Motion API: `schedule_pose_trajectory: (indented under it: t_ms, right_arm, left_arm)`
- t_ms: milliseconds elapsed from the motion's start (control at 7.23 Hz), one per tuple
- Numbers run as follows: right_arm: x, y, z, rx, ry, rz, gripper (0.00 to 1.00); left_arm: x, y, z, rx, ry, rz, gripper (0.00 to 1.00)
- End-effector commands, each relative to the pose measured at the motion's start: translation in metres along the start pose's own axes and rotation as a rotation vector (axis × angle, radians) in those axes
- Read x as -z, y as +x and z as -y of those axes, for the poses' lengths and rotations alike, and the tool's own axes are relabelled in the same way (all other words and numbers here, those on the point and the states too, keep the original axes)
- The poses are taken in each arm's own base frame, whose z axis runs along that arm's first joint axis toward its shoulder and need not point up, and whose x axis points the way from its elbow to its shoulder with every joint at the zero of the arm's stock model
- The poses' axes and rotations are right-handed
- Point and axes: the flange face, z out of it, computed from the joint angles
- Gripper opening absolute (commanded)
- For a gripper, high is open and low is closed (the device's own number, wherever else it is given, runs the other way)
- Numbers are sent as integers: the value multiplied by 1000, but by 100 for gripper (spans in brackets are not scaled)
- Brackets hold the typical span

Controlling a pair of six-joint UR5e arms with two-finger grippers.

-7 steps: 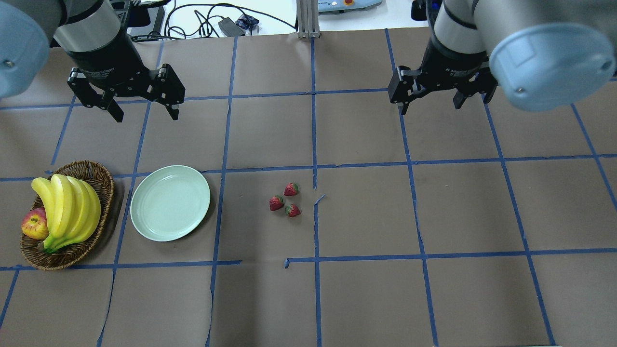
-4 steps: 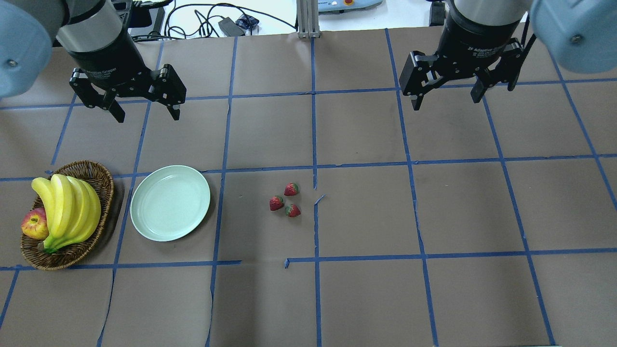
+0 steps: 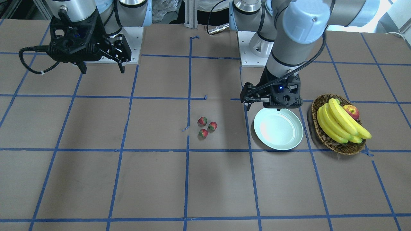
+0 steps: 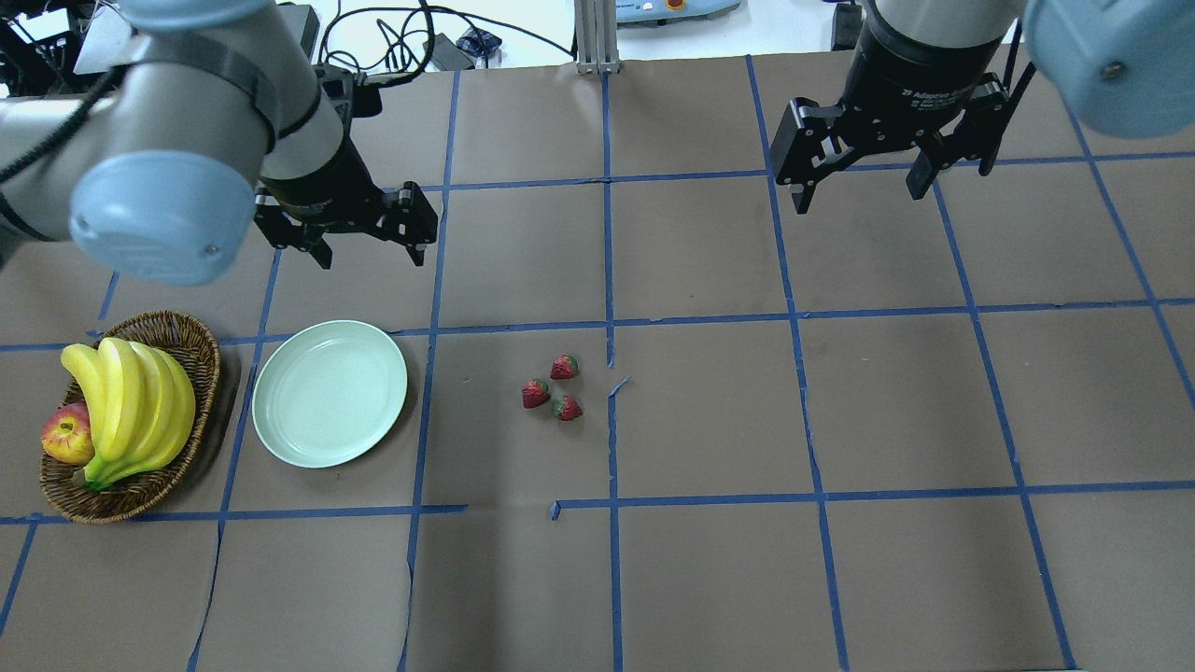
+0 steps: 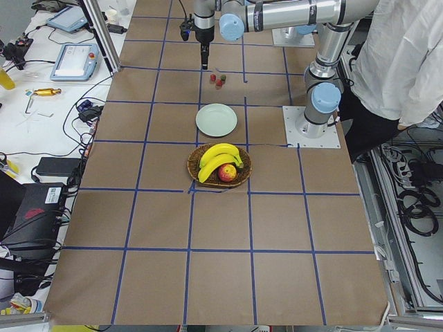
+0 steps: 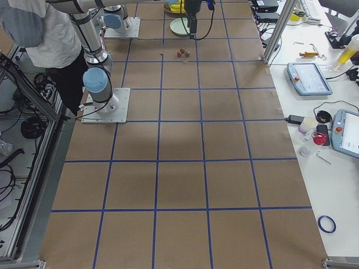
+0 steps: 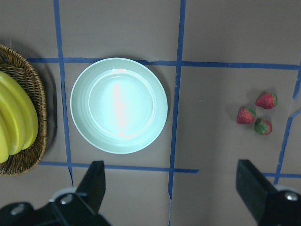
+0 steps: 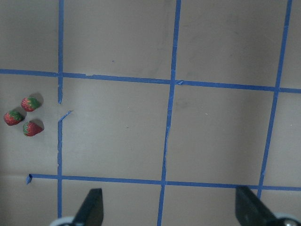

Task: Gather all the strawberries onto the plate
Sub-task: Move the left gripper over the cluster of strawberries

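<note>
Overhead exterior: three strawberries (image 4: 535,394) clustered at frame centre, none on the plate (image 4: 330,393) at centre-left. Left gripper (image 4: 372,257), upper left, jaws spread, empty. Right gripper (image 4: 859,199), upper right, likewise. Step judged: approach to the first berry. Next: straddle one berry, close gently.

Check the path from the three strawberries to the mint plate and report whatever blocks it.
Nothing visible blocks it. Between the three small red strawberries and the round pale mint plate lies only bare brown paper crossed by one flat blue tape line. The brown wicker basket sits beyond the plate.
</note>
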Motion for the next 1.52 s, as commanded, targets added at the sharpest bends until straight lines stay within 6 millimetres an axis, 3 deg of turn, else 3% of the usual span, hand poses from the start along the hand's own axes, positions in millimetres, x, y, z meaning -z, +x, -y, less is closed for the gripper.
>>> schedule_pose_trajectory:
  t_ms: [0,277,691,1106,1383]
  right_arm:
    - [-6,-1,1,1,-9,2,100]
    - [-11,-1,3,2,-18,2,100]
    - [-18,-1,8,2,-32,0,100]
    - [-18,-1,9,-1,-34,2,100]
    - [-18,-1,8,-4,-32,2,100]
  left_arm:
    - [-73,37,-20,-37,-45,-137,94]
    - [-111,68,-28,-84,-102,-124,93]
    - [-173,76,-32,-100,-163,-96,88]
    - [-201,78,-28,-82,-177,-87,85]
    - [-209,88,-33,-61,-192,-79,78]
